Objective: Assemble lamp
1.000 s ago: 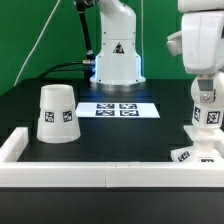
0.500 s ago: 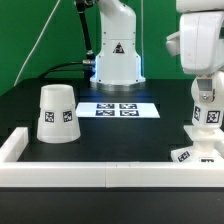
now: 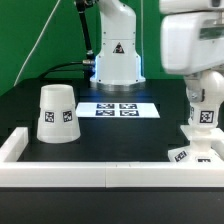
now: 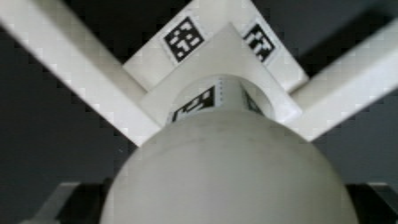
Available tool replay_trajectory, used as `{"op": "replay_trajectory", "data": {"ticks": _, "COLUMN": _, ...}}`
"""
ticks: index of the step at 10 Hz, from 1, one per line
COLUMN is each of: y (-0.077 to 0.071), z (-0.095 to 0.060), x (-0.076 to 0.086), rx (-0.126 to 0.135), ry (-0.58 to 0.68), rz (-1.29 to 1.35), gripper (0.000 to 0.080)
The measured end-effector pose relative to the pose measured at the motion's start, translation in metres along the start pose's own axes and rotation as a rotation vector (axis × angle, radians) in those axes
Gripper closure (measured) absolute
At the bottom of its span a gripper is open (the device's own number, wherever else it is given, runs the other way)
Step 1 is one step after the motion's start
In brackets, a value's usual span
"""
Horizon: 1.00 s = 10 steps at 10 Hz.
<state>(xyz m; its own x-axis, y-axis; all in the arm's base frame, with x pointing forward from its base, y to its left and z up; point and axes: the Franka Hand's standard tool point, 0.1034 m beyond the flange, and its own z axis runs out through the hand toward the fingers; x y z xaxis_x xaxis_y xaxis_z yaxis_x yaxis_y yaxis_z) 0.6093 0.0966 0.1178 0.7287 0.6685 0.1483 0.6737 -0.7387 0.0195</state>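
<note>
The white bulb [image 3: 204, 112] stands upright on the flat blocky base [image 3: 193, 153] at the exterior view's right, inside the rail's corner. My gripper [image 3: 205, 88] comes down from above and is shut on the bulb's ball head. In the wrist view the ball head [image 4: 222, 165] fills the space between my dark fingers [image 4: 59, 205]. Its tagged stem runs down to the tagged base [image 4: 214, 42]. The cone shade [image 3: 57, 113] stands apart, wide end down, at the exterior view's left.
A long white rail [image 3: 90, 176] borders the front and turns back at the left. Its two arms meet in a corner beside the base [image 4: 71, 70]. The marker board [image 3: 119, 109] lies mid-table. The arm's pedestal [image 3: 117, 58] stands behind it.
My hand has turned and shifted a little to the exterior view's left, and now looks larger in the frame. The bulb has moved slightly with it. The base has shifted slightly too; the shade is unmoved.
</note>
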Motion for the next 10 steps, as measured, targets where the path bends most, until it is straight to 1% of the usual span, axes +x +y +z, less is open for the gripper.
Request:
{"op": "replay_trajectory", "data": {"ticks": 5, "y": 0.0013, "z": 0.0003, "x": 0.0027, "rx": -0.001, "ry": 0.053, "rz": 0.42, "gripper": 0.022}}
{"op": "replay_trajectory", "data": {"ticks": 8, "y": 0.0044, "z": -0.0007, "x": 0.0026, "rx": -0.001, "ry": 0.059, "rz": 0.569, "gripper": 0.022}}
{"op": "replay_trajectory", "data": {"ticks": 10, "y": 0.0054, "z": -0.0007, "x": 0.0021, "rx": 0.002, "ry": 0.063, "rz": 0.726, "gripper": 0.022}}
